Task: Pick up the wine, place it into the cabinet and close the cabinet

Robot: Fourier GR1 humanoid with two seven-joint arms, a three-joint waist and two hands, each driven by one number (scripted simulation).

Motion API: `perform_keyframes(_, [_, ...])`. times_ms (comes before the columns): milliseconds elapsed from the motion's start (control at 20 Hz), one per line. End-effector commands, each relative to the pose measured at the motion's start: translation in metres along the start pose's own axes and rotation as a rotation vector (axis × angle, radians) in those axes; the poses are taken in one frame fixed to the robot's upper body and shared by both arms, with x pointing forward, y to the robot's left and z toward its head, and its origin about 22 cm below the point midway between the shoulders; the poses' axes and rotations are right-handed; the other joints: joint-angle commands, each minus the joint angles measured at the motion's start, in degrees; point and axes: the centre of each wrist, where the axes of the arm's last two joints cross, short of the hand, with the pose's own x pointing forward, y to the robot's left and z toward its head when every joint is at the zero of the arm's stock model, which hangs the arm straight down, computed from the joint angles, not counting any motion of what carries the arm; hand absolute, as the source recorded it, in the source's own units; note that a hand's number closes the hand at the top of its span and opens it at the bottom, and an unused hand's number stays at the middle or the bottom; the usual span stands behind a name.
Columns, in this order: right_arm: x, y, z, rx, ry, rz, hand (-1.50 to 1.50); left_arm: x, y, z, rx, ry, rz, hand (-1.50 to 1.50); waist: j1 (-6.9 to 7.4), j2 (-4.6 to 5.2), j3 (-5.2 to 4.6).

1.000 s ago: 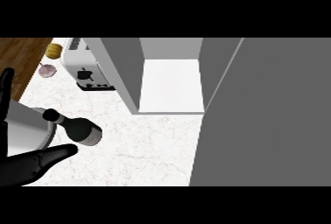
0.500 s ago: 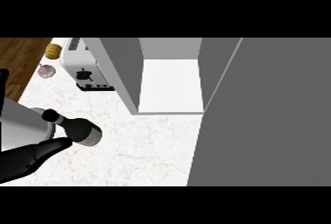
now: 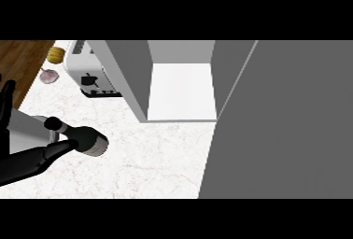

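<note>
Wine (image 3: 88,140) against straight-fingered hand (image 3: 31,161)

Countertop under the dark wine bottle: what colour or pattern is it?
It is a white marble countertop with faint grey veining; head view shows it best.

White marbled counter (image 3: 151,158) carries a toaster (image 3: 93,77) beside the open cabinet (image 3: 127,70), the wine bottle (image 3: 84,138) nearer

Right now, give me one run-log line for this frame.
phase: pick, not yet lifted | left hand: open, touching wine bottle | right hand: not in view | wine bottle: on counter, outside cabinet | cabinet: door open
</note>
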Motion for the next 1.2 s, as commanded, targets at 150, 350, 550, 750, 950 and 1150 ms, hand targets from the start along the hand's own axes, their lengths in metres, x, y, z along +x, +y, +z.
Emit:
perform_keyframes(150, [0.035,0.001,0.031,-0.051,-0.084,0.055,-1.5,-0.036,0.017,-0.009,0.012,0.02,-0.005,-1.5,-0.3,-0.02,-0.07])
perform_keyframes(350, [0.034,-0.002,0.034,-0.061,-0.083,0.097,-1.5,-0.053,0.017,-0.005,0.022,0.031,-0.022,-1.5,-0.43,-0.1,0.0])
perform_keyframes(550, [0.033,-0.003,0.028,-0.065,-0.088,0.076,-1.5,-0.087,0.018,0.003,0.031,0.05,-0.041,-1.5,-0.14,0.07,-0.01])
perform_keyframes(750, [0.028,0.004,0.03,-0.047,-0.083,0.049,-1.5,-0.105,0.043,0.006,0.06,0.073,-0.032,-1.5,-0.08,0.02,0.0])
perform_keyframes(950, [0.038,0.002,0.04,-0.052,-0.078,0.063,-1.5,-0.122,0.05,0.02,0.092,0.069,-0.058,-1.5,-0.45,-0.19,-0.04])
perform_keyframes(1150, [0.027,0.007,0.03,-0.062,-0.094,0.065,-1.5,-0.129,0.055,0.028,0.097,0.095,-0.075,-1.5,0.04,-0.09,0.02])
